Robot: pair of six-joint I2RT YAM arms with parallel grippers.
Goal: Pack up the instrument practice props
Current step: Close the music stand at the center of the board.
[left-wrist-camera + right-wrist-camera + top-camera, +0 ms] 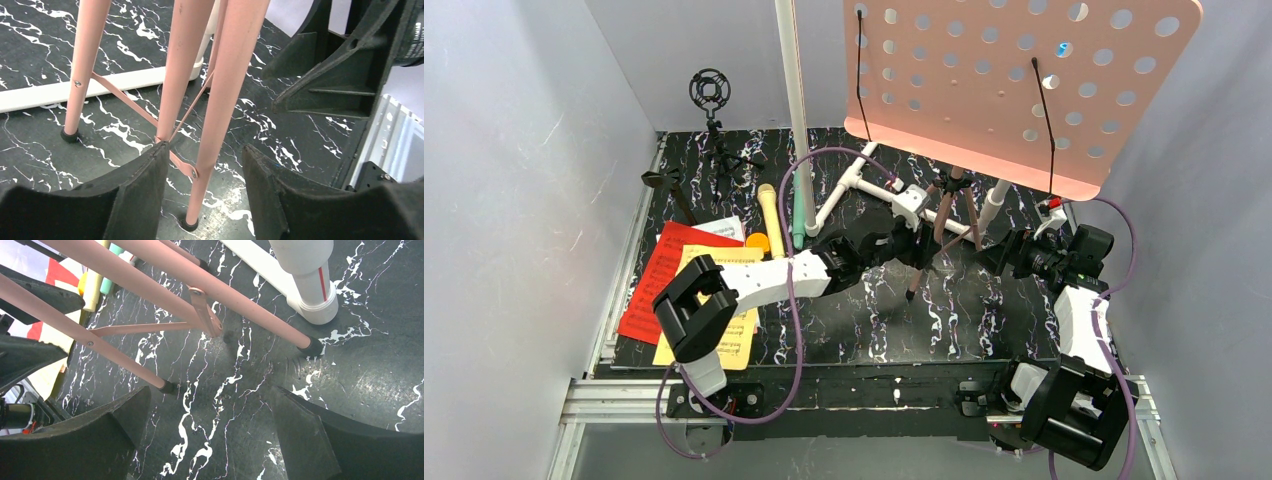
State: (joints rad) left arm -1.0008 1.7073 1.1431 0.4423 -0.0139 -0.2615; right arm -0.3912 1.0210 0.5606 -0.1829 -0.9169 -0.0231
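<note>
At mid-table [864, 330] | pink music stand [954, 115] upright on tripod legs [220, 100] | your left jaws apart astride one leg; right jaws wide, empty | likely light, stiff, top-heavy: grip a leg low.

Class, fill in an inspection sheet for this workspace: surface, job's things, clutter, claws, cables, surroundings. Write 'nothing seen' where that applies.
Surface: black marbled table top, partly covered.
Job's things: pink music stand upright on tripod legs; red folder and yellow sheet music flat at left; yellow microphone and mint-green microphone lying side by side.
Clutter: white pipe frame; black shock mount on a small tripod.
Claws: left claw open, straddling one tripod leg, gaps both sides; right claw open over bare table near the feet.
Cables: purple cable looped over left arm.
Surroundings: pale walls; metal rail at near edge.
</note>
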